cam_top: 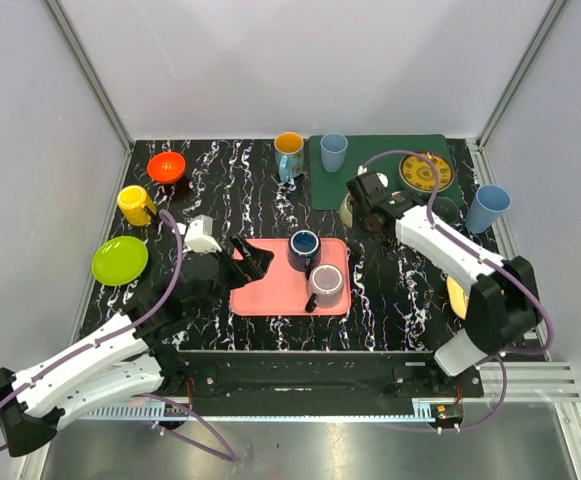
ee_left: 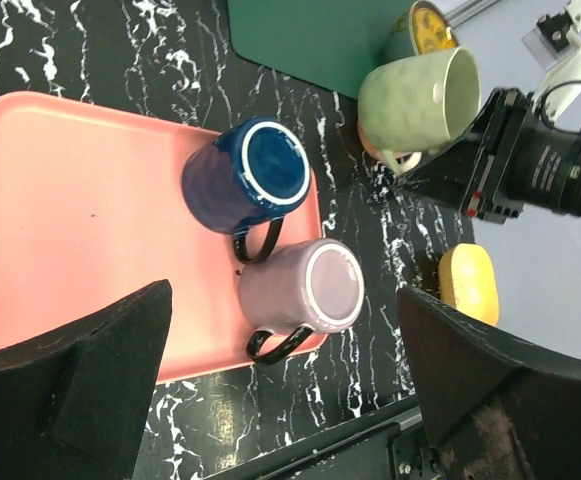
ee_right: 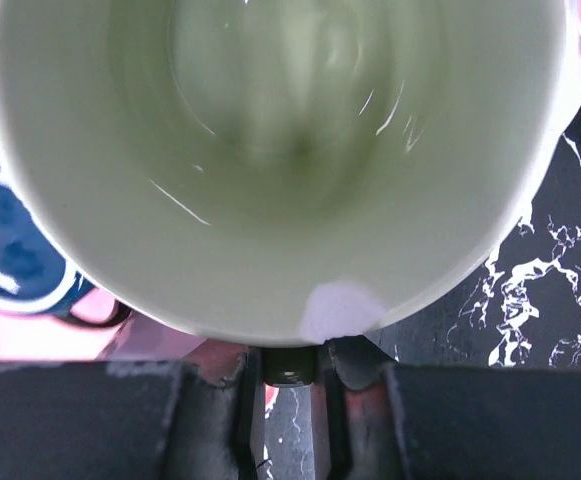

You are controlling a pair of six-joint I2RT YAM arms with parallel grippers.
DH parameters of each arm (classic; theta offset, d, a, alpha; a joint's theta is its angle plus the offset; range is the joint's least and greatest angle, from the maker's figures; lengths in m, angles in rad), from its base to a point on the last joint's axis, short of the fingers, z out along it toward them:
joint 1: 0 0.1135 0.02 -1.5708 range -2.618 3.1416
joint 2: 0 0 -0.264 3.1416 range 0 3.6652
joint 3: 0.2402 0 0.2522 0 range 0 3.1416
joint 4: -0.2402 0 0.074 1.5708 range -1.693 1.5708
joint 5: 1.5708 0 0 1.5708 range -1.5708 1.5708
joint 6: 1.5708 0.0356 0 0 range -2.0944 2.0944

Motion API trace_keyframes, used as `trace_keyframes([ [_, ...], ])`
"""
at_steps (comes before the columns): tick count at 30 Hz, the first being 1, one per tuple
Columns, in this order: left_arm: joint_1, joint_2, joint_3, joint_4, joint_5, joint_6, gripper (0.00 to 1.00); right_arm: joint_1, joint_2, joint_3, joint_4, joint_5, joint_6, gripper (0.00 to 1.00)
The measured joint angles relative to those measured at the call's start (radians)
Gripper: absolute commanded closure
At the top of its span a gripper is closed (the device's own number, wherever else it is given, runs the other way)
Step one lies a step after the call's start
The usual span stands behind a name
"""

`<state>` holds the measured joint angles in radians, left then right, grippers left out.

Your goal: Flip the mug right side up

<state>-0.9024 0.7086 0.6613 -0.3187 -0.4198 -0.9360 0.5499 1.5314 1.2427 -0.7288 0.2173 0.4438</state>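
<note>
Two grippers: right gripper [ee_right: 290, 352] pinches green mug [ee_left: 415, 100] handle, right of centre, mouth sideways; roll upright, lower gently; left gripper [cam_top: 252, 257] wide, empty.

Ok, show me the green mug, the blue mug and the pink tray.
green mug [ee_left: 402, 105]: left wrist view, on its outer wall.
blue mug [ee_left: 208, 185]: left wrist view, on its side wall.
pink tray [ee_left: 80, 200]: left wrist view, on its bare floor.

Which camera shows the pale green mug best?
The left wrist view: the pale green mug shows almost whole, side-on, pinched at its handle by the right gripper. The top view mostly hides it behind that gripper; the right wrist view shows only its inside.
</note>
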Motion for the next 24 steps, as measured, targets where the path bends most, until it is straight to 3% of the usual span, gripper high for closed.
trace_keyframes([
  [9, 0.004, 0.066, 0.000, -0.031, 0.005, -0.018, 0.05, -0.128, 0.198, 0.063, 0.038, -0.017, 0.007, 1.00],
  [24, 0.019, 0.151, 0.000, -0.030, 0.065, -0.026, 0.05, -0.134, 0.347, 0.124, 0.071, -0.026, 0.016, 0.97],
])
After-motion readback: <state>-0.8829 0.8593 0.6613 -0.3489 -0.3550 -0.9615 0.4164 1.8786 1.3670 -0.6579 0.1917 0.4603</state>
